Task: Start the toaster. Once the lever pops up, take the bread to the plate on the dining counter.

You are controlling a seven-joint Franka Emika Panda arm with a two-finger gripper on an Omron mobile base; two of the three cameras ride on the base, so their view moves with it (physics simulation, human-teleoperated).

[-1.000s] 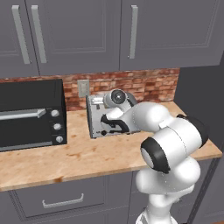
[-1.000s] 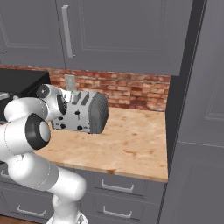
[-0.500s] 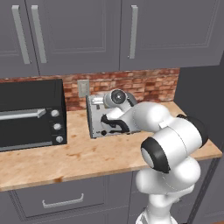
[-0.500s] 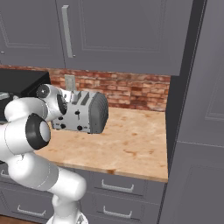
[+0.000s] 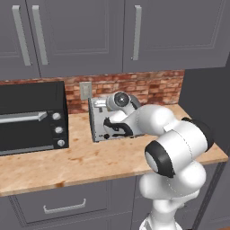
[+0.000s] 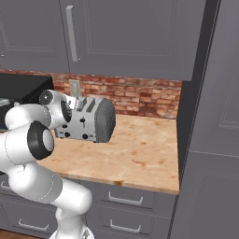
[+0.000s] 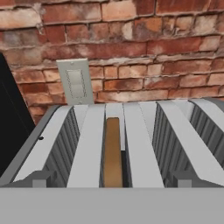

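The silver-grey toaster [image 5: 96, 122] [image 6: 97, 120] stands on the narrow wood counter against the brick wall. From just above its front edge I look along its top slots [image 7: 87, 148]. The brown bread [image 7: 113, 153] stands on edge, sunk in the second slot from the left. My gripper [image 5: 109, 127] [image 7: 113, 180] is at the toaster's front face, open, with its fingertips [image 7: 41, 177] wide apart and nothing held. My arm hides most of the toaster's front in the left base view. The plate and the dining counter are out of view.
A large black toaster oven [image 5: 29, 117] [image 6: 22, 92] sits left of the toaster. A wall outlet [image 7: 75, 83] [image 5: 85, 90] is on the brick behind it. Grey upper cabinets hang overhead, and a tall grey cabinet [image 6: 212, 121] bounds the counter [image 6: 140, 151] on the right.
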